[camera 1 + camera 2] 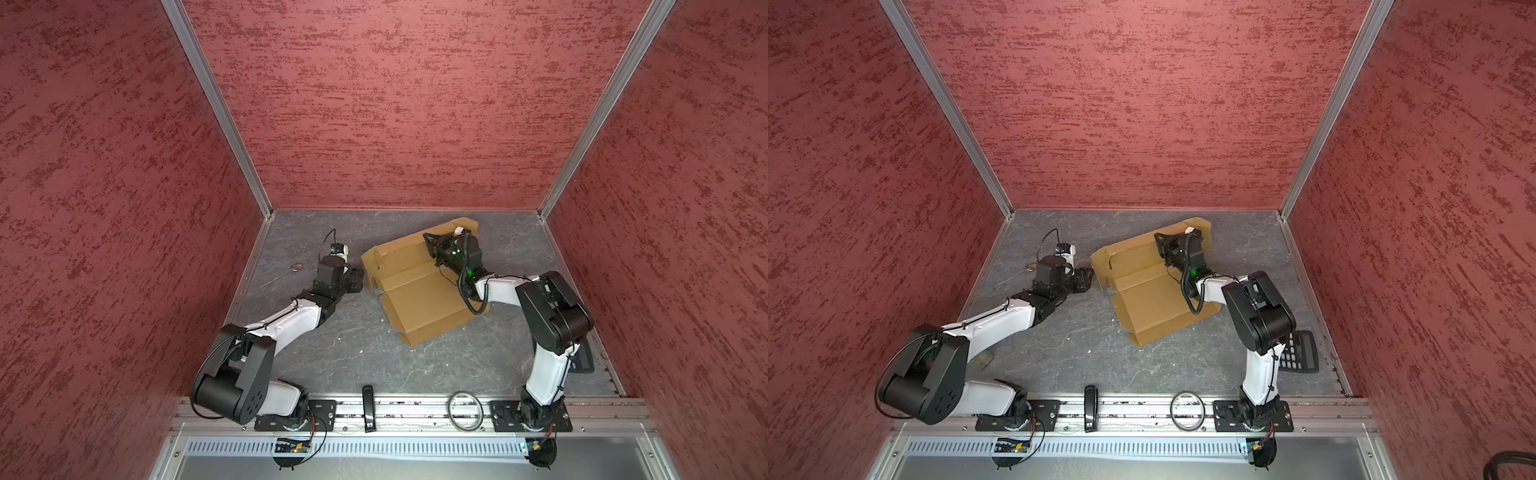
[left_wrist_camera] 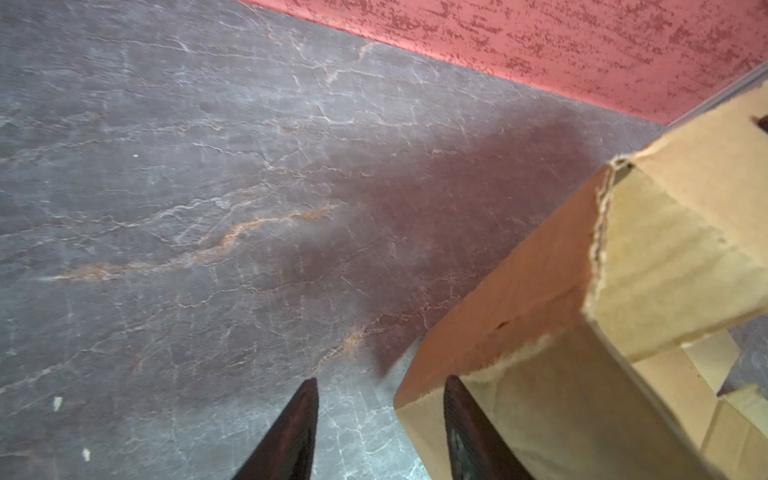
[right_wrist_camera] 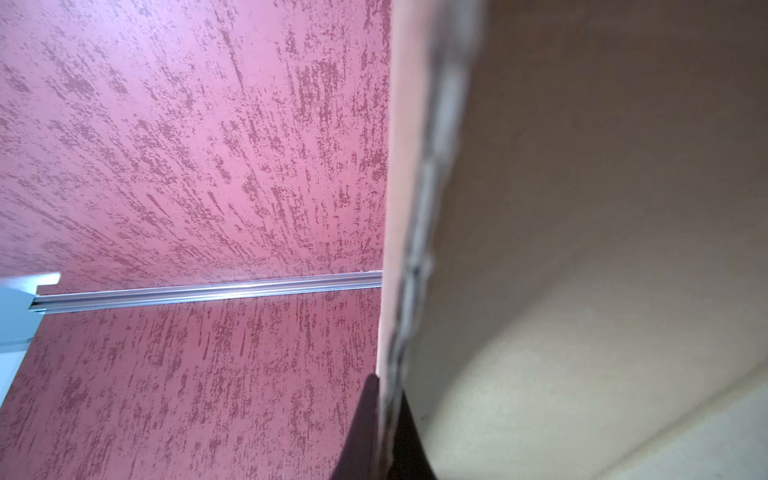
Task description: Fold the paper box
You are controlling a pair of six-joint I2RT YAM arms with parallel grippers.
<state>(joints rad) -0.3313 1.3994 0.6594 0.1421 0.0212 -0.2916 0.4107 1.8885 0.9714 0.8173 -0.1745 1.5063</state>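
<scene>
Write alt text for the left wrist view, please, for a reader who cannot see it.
The left gripper holds its two dark jaws apart above a grey veined table, one jaw overlapping a corner of the brown paper box, whose edges look worn. A red textured wall runs behind.

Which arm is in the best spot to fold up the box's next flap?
Probably the left. The left gripper is open right at the paper box's side flap corner, while the right gripper is shut on the far edge, busy holding it.
</scene>
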